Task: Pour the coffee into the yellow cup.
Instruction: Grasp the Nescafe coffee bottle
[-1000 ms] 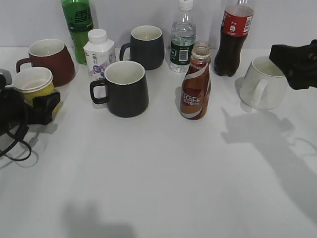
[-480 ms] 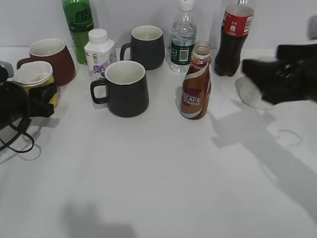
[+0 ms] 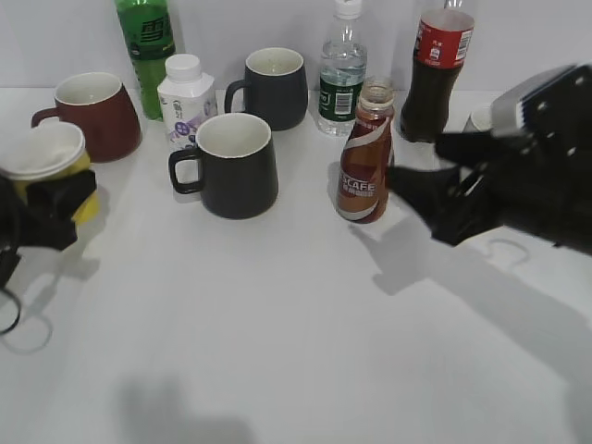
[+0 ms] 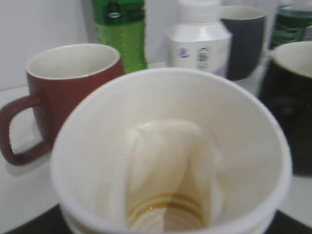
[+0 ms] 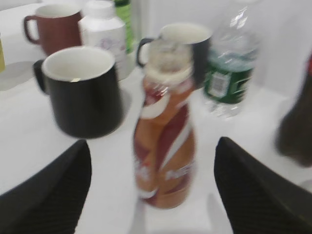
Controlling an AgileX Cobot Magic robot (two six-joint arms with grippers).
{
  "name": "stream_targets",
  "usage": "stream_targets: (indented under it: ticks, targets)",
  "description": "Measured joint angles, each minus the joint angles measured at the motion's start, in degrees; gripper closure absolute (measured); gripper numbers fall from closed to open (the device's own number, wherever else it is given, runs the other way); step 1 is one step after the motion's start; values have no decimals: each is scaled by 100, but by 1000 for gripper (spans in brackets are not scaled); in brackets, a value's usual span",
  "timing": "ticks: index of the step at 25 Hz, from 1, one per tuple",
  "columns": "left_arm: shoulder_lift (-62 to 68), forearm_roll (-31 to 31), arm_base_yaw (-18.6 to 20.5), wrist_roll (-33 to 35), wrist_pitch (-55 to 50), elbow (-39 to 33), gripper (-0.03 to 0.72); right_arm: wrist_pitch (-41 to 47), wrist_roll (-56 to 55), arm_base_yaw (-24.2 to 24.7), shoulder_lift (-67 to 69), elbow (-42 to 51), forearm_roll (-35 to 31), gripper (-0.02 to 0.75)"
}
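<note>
1. Far on the left, the left gripper [image 3: 55,208] is closed around the yellow cup [image 3: 48,171]. The cup stands upright in its grip, in front of the red-brown mug [image 3: 92,111].
2. From the left wrist view I look right down into the yellow cup [image 4: 170,156]. It is white inside, with a thin brown ring near the bottom.
3. Behind it at the back stands a green bottle [image 3: 145,51], and beside that a small white bottle [image 3: 185,100] with a white cap.
4. Next comes a black mug [image 3: 231,165] near the middle of the tabletop [image 3: 277,333]. A second dark mug [image 3: 273,86] stands behind it.
5. Then there is a clear water bottle [image 3: 341,69] with a green label at the back.
6. In front of the water bottle is the coffee bottle [image 3: 366,157]. It stands upright on the tabletop with its top open, and brown coffee fills it.
7. A tall cola bottle [image 3: 435,69] with a red label stands behind on the right.
8. The right gripper [image 3: 416,199] is just right of the coffee bottle. It is spread wide and is not touching the bottle.
9. In the right wrist view the coffee bottle [image 5: 163,141] is between the two black fingers [image 5: 53,195], with space on both sides. This picture is blurry.
</note>
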State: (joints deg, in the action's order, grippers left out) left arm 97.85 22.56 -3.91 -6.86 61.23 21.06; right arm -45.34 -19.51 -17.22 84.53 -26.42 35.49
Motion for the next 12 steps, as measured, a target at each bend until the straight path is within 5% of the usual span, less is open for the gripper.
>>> stream_targets:
  ticks: [12]
  targets:
    - [-832, 2034, -100, -1165, 303, -520, 309, -240, -24, -74, 1666, -729, 21, 149]
